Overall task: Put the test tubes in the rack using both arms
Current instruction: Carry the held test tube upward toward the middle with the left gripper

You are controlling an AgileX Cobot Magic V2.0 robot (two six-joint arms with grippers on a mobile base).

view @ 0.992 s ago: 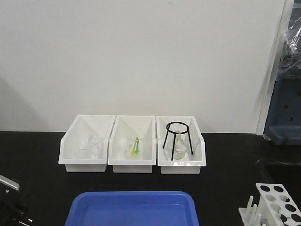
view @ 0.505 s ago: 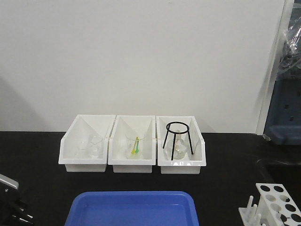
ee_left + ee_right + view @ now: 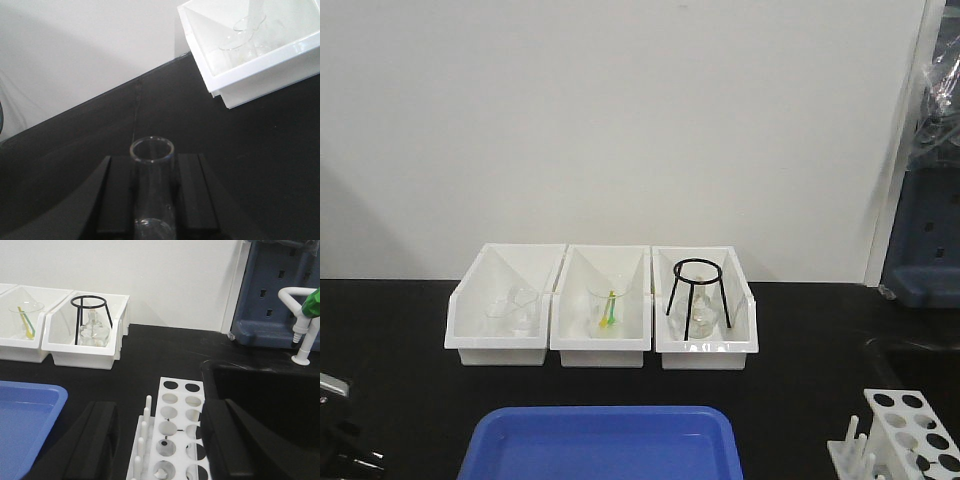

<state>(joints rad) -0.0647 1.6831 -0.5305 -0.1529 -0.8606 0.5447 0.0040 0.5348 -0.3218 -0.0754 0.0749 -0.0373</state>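
Because the left gripper (image 3: pixel 152 167) was clamped on smooth glass, the test tube (image 3: pixel 152 192) between its fingers could slip or crack; right gripper (image 3: pixel 160 406) held apart, empty, rack (image 3: pixel 181 412) just below.

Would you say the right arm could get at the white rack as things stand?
Probably yes: the right gripper is open and empty, its fingers flank the rack in the wrist view, and nothing lies between them.
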